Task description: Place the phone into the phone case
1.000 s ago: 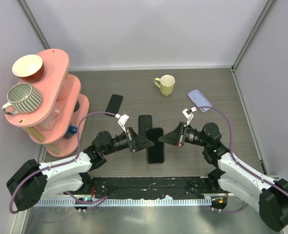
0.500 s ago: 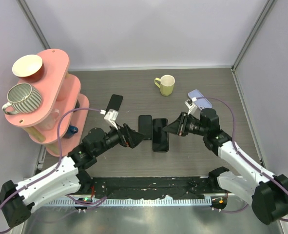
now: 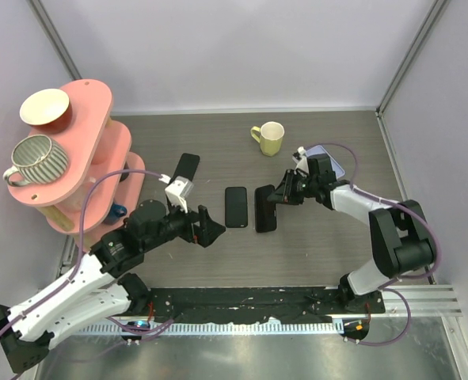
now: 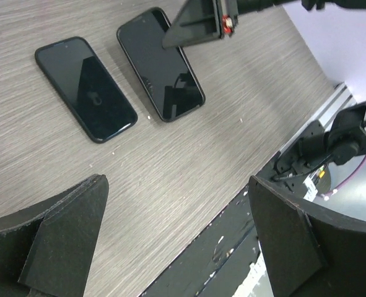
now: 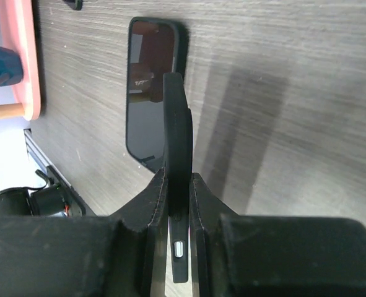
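Note:
Near the table's middle, my right gripper (image 3: 279, 195) is shut on the far end of a black phone (image 3: 265, 209). The right wrist view shows that phone (image 5: 178, 148) edge-on, a small silver side button behind the pinching gripper (image 5: 178, 176). Just left of it a second black phone with a glossy screen lies flat on the table. Both lie side by side in the left wrist view, the held one on the right. My left gripper (image 3: 206, 226) (image 4: 176, 185) stands wide open and empty, short of both.
A pink tiered rack (image 3: 99, 150) holding a bowl and a striped mug (image 3: 34, 158) fills the left side. A yellow-green mug (image 3: 269, 138) stands at the back. Another black phone (image 3: 187, 168) lies near the rack, a lilac phone (image 3: 329, 162) behind my right arm. A black rail (image 3: 249, 301) edges the front.
My left gripper has let go of the phone, opened wide and drawn back left. The right gripper has carried the phone down to beside the other phone.

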